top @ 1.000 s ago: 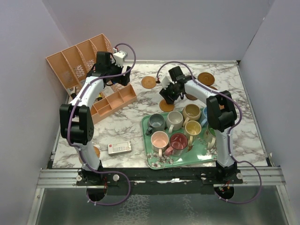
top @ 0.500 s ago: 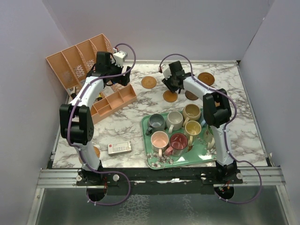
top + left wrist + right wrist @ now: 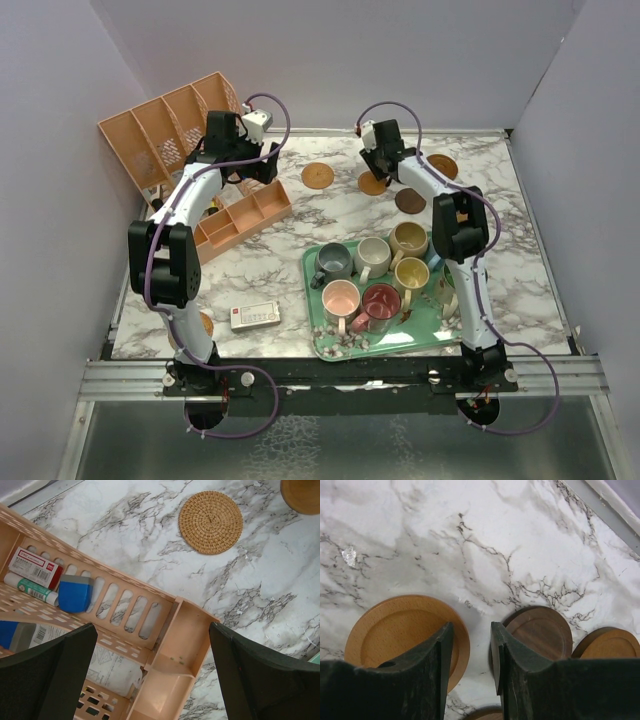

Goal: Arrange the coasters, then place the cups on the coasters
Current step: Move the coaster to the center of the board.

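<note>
Right gripper [image 3: 471,647] fingers sit partly shut, with the light round wooden coaster [image 3: 390,630] under the left one (held? cannot tell). Lower it flat. Left gripper [image 3: 152,640] is wide open.

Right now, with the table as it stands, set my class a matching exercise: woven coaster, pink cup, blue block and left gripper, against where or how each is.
1 woven coaster
2 pink cup
3 blue block
4 left gripper

A in the orange organiser
B wide open
C on the green tray
D on the bare marble table

Pairs: 1-D, 2-C, 3-A, 4-B
</note>
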`<state>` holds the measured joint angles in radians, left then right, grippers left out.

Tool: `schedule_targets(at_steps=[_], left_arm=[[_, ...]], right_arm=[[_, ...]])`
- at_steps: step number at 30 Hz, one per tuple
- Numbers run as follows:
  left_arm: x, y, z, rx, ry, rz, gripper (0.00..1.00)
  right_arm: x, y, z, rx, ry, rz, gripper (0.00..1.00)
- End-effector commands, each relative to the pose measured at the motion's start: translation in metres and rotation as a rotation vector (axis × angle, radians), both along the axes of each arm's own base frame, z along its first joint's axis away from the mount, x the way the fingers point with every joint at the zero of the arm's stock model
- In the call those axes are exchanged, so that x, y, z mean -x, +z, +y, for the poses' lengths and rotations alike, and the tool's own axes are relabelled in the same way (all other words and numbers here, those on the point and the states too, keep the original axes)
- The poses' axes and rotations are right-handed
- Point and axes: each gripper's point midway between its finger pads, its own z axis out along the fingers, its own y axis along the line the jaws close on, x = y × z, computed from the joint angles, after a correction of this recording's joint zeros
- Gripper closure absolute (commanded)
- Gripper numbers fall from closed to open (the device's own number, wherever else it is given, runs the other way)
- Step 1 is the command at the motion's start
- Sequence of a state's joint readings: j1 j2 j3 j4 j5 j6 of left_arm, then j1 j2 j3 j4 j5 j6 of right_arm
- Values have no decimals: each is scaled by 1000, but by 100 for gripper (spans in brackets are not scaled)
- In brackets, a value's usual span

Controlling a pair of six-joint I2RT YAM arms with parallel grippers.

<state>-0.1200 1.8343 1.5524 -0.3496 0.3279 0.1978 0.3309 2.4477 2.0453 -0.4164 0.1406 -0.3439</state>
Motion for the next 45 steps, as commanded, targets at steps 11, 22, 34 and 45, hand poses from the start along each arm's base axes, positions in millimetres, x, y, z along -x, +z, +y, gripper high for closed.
schedule_targets(at_steps=[11, 22, 34, 45], left_arm=[[-5, 2, -1, 11, -7, -3, 1], [-3, 4, -3, 18, -11, -5, 1], [1, 6, 0, 3, -7, -10, 1], [2, 8, 1, 2, -9, -16, 1]], right_arm=[[-14, -36, -8, 3, -24, 27, 64], [-20, -36, -4, -5, -19, 20, 64], [-24, -38, 3, -39, -7, 30, 64], [-25, -20, 8, -63, 8, 11, 62]])
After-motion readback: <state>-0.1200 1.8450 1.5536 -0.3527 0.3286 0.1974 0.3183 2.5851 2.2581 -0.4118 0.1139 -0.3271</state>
